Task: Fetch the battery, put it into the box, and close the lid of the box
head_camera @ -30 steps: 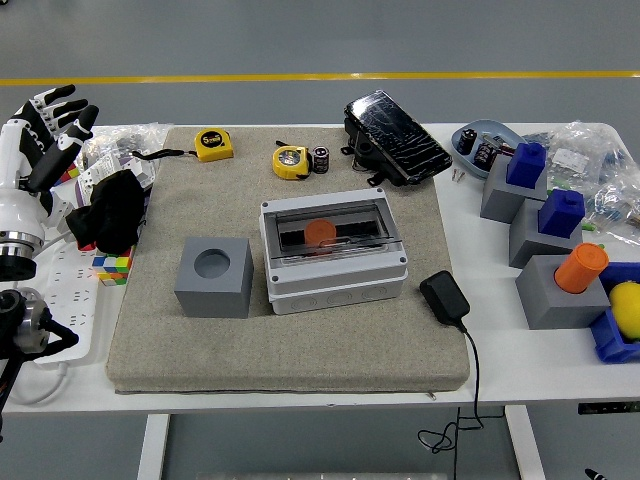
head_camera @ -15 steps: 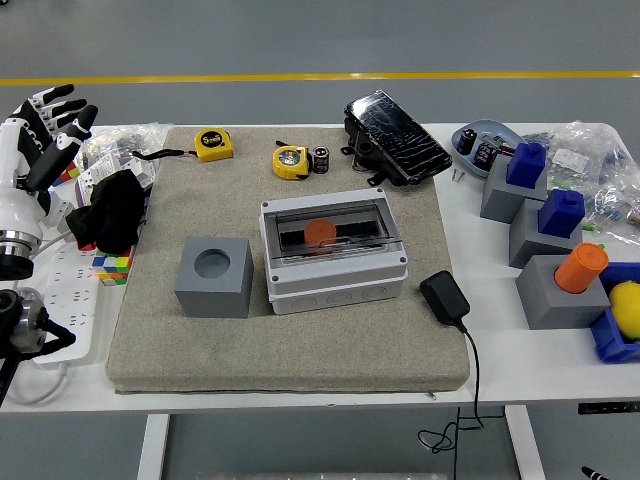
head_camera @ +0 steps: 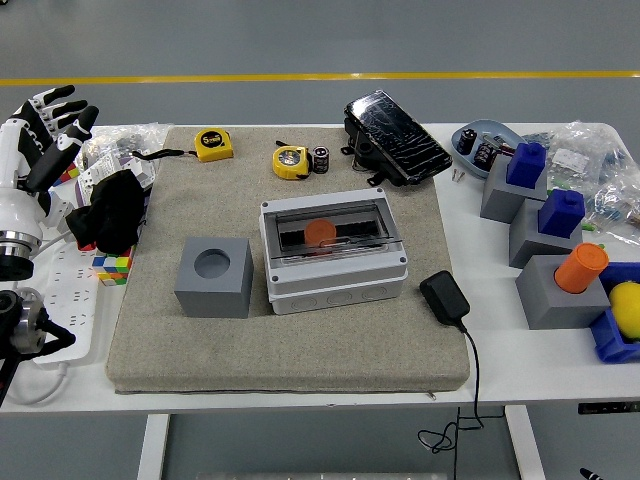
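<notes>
Left hand (head_camera: 45, 135): raised at desk's (head_camera: 480, 365) left edge, fingers (head_camera: 62, 97) spread, grasping nothing.
Battery (head_camera: 321, 159): on mat (head_camera: 290, 340), touching yellow tape measure (head_camera: 290, 161).
Box (head_camera: 333, 251): lid down, orange cylinder (head_camera: 320, 232) inside.

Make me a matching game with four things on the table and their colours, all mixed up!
Things:
1. tape measure
2. cube with a round hole
3. power adapter
4. cylinder on the right-hand block

Colours:
A. black
B. orange
C. yellow
D. grey

Pairs: 1-C, 2-D, 3-A, 4-B
</notes>
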Available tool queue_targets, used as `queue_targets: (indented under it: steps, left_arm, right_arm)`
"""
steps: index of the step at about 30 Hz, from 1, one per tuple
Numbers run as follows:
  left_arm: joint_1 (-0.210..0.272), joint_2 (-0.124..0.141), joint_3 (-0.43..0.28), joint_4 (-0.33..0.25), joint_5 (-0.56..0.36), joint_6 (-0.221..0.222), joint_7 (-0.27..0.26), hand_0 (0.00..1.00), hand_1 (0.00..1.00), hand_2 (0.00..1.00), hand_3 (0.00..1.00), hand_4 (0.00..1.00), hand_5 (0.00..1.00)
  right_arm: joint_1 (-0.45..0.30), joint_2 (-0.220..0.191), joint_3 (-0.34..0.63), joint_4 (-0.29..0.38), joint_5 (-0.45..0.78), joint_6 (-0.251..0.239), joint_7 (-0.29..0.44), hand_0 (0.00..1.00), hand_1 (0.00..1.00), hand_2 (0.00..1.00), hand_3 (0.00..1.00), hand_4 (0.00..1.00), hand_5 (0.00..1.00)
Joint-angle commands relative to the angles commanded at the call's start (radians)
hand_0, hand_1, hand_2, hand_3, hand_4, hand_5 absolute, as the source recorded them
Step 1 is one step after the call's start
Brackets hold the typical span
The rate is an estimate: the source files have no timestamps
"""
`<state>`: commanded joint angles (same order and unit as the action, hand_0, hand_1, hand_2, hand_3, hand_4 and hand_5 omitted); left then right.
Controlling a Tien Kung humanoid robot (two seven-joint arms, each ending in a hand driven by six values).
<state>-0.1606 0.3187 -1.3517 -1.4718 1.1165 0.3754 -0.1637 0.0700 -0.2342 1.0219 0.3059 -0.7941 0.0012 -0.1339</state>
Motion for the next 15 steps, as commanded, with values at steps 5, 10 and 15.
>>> queue_targets:
  steps: [5,10,15]
  left_arm:
    - [0.002,0.001,-0.002,-0.002,0.004,-0.003,0.005,0.504,0.676,0.684,0.735,0.998,0.53]
    - [0.004,0.003,-0.003,-0.003,0.006,-0.004,0.007,0.503,0.675,0.683,0.734,0.998,0.531]
    - [0.006,0.002,-0.004,-0.006,0.012,-0.005,0.01,0.503,0.672,0.682,0.729,0.998,0.534]
  right_arm:
    - [0.001,-0.001,-0.004,0.0,0.002,-0.002,0.001,0.649,0.678,0.693,0.638,0.992,0.555]
    - [0.0,0.0,-0.006,0.001,0.002,-0.002,0.002,0.648,0.678,0.693,0.643,0.993,0.555]
    - [-0.003,0.0,-0.008,0.0,0.003,0.0,0.0,0.648,0.678,0.693,0.638,0.992,0.556]
